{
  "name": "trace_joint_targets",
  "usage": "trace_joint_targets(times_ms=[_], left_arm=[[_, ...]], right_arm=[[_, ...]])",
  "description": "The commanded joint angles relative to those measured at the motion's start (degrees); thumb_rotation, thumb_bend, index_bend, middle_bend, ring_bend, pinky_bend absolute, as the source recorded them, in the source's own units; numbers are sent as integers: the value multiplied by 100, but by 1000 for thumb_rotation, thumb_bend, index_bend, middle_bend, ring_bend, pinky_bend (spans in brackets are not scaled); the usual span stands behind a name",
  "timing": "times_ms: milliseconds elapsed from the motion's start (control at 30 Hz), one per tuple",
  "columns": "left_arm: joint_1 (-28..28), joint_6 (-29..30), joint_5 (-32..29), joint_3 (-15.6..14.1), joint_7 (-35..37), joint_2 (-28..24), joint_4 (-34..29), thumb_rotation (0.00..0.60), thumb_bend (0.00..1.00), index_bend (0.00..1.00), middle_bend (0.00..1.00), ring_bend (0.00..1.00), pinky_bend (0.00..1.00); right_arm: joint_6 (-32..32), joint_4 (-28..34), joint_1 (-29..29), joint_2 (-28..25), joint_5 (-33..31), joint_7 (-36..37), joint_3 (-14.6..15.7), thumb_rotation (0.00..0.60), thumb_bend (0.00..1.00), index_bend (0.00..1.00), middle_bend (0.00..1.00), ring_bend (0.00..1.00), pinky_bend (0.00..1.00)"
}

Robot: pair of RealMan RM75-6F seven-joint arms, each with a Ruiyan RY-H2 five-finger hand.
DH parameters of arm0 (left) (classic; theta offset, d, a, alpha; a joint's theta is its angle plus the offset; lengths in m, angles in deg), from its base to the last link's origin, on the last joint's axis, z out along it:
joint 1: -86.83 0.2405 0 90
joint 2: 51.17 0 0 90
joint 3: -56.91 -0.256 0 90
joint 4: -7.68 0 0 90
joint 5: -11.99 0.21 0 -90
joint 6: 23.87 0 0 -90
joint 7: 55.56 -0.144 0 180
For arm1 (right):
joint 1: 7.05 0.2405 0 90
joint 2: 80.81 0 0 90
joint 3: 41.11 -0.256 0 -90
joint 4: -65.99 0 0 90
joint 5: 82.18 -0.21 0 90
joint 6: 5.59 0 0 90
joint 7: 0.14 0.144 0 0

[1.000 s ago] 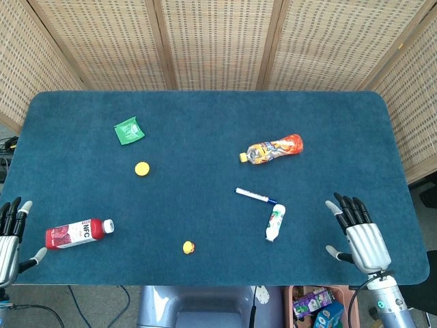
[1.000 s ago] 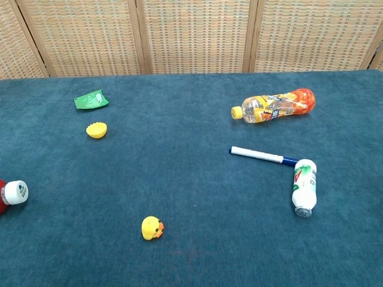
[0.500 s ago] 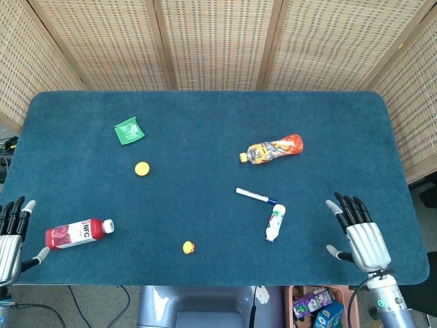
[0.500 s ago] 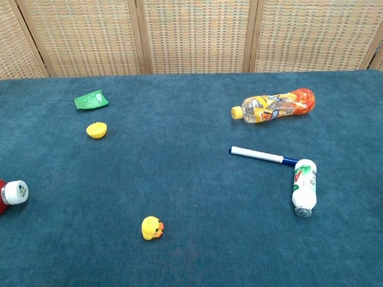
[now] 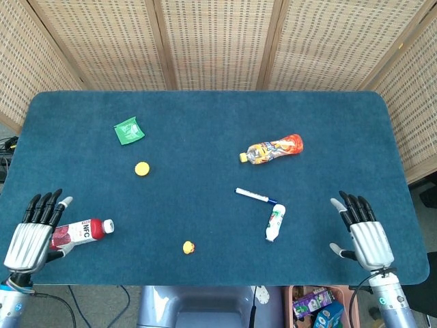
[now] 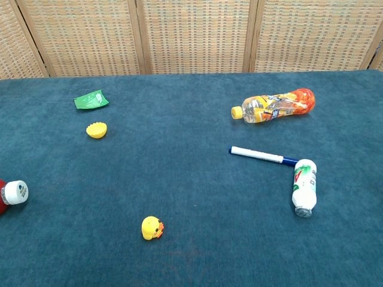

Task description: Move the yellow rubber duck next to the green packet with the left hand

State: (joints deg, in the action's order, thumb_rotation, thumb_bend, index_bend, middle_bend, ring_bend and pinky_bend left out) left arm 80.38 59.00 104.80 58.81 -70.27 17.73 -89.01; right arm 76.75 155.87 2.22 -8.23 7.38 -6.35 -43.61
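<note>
Head view: yellow rubber duck lies well apart — right of left hand's spread fingers.

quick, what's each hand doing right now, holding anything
Left hand: open, fingers apart, holding nothing, above the base end of the red juice bottle.
Right hand: open, fingers apart, holding nothing.

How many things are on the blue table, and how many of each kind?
Bottles: 3 (red juice bottle, orange drink bottle, small white bottle)
Yellow rubber duck: 1
Green packet: 1
Yellow cup-like piece: 1
Marker pen: 1
Total: 7
</note>
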Motion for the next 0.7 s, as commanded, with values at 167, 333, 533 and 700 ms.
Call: trace_joint_targets(times_ms=[167,333,533,700], left_arm=[[-1266,-1599,178,223,-251,252,-292,600,155,235,0,0,0],[-1844,-2395,-98,366,-576,564,-373,600,155,282,0,0,0],[-2379,-2941,-338,497,-1007,1017,-360,600,155,316,0,0,0],[-2702,-3312,-616,492,-1304,1258,-376,600,155,367,0,0,0]], right_arm=[[-300,-270,87,148,-481,-85,-180,600,0,0,0,0,0],[-385,-385,91,187,-678,-99,-231,600,0,0,0,0,0],[-354,-499,43,185,-786,-13,-260,600,0,0,0,0,0],[-286,-567,-13,153,-837,115,-285,600,0,0,0,0,0]])
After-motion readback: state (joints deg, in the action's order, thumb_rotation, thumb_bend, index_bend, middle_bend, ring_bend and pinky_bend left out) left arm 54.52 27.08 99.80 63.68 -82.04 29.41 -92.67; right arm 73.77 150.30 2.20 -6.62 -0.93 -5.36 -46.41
